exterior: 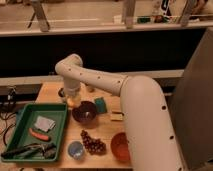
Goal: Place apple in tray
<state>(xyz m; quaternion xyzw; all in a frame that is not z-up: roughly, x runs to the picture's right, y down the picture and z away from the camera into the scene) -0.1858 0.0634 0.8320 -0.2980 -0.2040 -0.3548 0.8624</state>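
The apple, small and yellowish-orange, shows right under the tip of my gripper, between the tray and a dark purple bowl. I cannot tell whether it rests on the table or is lifted. The gripper points down from the white arm, which reaches in from the lower right. The green tray lies at the table's front left, its right rim just left of the apple. It holds a grey packet, a long orange-red thing and a dark tool.
A dark purple bowl sits just right of the apple, with a green sponge beside it. A grape bunch, a small blue cup and an orange bowl stand near the front edge. A dark wall runs behind the table.
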